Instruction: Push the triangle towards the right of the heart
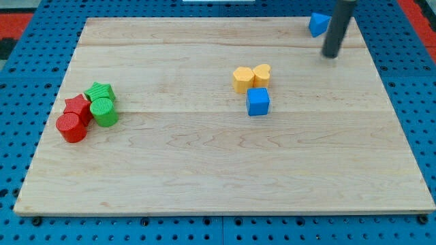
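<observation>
A blue triangle (317, 24) lies at the top right of the wooden board (204, 163), partly hidden behind my rod. My tip (331, 54) rests on the board just below and to the right of the triangle, close to it. A yellow heart (262, 74) sits near the board's middle, to the left of and below the triangle. A yellow hexagon (242, 79) touches the heart's left side. A blue cube (258, 101) sits right below the heart.
At the view's left is a tight cluster: a green star (100, 92), a green cylinder (104, 111), a red star (78, 107) and a red cylinder (71, 127). Blue pegboard (20, 88) surrounds the board.
</observation>
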`<action>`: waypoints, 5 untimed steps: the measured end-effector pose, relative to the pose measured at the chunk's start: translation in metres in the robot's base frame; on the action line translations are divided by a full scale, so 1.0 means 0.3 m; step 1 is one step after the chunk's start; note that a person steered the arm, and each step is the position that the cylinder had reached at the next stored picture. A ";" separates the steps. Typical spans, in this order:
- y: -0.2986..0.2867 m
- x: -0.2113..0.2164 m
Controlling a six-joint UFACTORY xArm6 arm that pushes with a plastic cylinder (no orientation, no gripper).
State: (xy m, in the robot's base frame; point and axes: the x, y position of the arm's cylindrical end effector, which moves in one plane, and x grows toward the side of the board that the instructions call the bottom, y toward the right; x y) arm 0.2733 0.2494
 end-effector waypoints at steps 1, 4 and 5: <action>0.209 -0.219; -0.298 -0.169; -0.419 0.100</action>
State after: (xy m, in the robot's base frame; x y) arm 0.3033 0.1237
